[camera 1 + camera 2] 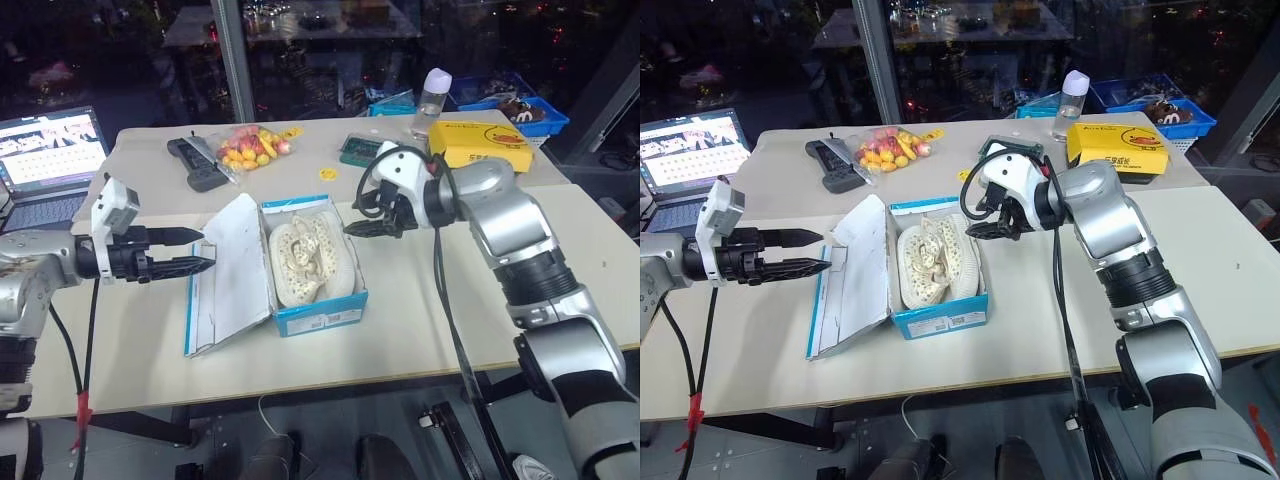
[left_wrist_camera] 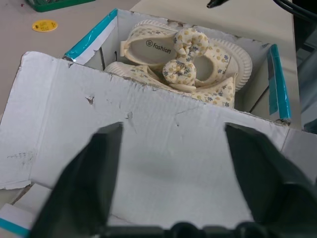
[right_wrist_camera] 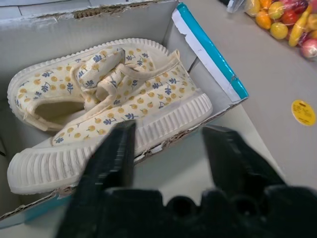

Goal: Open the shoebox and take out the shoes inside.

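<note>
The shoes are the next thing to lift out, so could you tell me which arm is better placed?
The right. Its pincer hangs open at the open shoebox's right edge, beside the shoes. The left pincer sits behind the folded-back lid, which stands between it and the shoes.

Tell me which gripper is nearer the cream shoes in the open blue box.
Right. The right gripper hovers just beside the cream patterned shoes, at the box's right wall. The left gripper sits farther off, beyond the opened white lid.

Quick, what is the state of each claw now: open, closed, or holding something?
Left claw: open, holding nothing, beside the shoebox lid.
Right claw: open, holding nothing, beside the shoes.
</note>
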Controlling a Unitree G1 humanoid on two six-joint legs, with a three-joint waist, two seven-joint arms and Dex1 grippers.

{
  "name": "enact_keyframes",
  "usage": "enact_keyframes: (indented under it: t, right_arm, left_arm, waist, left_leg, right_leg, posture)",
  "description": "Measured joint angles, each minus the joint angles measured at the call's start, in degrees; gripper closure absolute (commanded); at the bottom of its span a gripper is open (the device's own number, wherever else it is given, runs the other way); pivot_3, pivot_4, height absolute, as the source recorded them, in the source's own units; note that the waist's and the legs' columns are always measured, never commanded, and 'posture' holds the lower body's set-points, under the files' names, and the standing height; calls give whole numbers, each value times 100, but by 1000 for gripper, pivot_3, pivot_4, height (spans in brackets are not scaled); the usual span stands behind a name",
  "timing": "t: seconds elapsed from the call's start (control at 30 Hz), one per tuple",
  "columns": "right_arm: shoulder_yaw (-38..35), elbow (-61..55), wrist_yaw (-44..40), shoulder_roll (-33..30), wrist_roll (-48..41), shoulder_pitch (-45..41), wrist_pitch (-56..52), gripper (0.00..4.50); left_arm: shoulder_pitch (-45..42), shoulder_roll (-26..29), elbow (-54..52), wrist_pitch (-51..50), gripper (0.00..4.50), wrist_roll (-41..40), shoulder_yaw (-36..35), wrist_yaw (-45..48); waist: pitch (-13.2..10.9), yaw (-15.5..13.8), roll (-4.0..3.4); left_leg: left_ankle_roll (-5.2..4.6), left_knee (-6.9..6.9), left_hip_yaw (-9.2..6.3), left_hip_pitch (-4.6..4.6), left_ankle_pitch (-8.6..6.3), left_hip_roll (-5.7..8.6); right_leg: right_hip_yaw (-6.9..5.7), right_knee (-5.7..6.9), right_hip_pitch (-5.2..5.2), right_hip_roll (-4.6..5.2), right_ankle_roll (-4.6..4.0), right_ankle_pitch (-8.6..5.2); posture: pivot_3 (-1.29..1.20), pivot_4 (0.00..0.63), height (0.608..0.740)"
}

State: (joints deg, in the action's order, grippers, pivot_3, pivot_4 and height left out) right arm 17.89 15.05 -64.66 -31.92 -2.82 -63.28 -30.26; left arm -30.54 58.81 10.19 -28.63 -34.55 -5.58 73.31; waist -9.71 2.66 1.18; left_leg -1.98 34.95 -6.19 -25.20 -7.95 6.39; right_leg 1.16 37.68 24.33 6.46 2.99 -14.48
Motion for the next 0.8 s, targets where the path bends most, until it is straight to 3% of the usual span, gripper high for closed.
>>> enact_keyframes:
  t: [0.03,0.37,0.77,0.8]
  right_arm:
    - [76,74,-39,66,50,-63,101,111]
    - [631,1003,-354,1183,236,-423,697,111]
    - [1068,2896,-258,1419,1125,-686,2363,111]
    - [1067,2963,-253,1429,1153,-693,2435,657]
  left_arm:
    - [2,-2,-31,0,0,30,-7,-1]
    - [212,-14,-369,-219,0,42,-188,53]
    - [556,-123,-727,-358,0,43,-515,-178]
    - [616,-146,-732,-360,0,46,-534,-196]
  waist:
    - [0,5,0]
    - [0,17,0]
    - [0,1,0]
    - [0,0,0]
  left_leg:
    - [0,0,0,0,0,0]
    - [5,4,3,1,3,-2]
    - [20,6,2,30,7,-4]
    - [26,2,3,46,3,-5]
  right_leg:
    - [0,1,1,0,0,0]
    - [-3,19,8,-3,-4,2]
    - [-8,31,-6,-5,-11,6]
    - [-9,30,-7,-5,-11,6]
  posture:
    - [0,150,738]
    - [0,150,738]
    - [0,150,738]
    - [0,150,738]
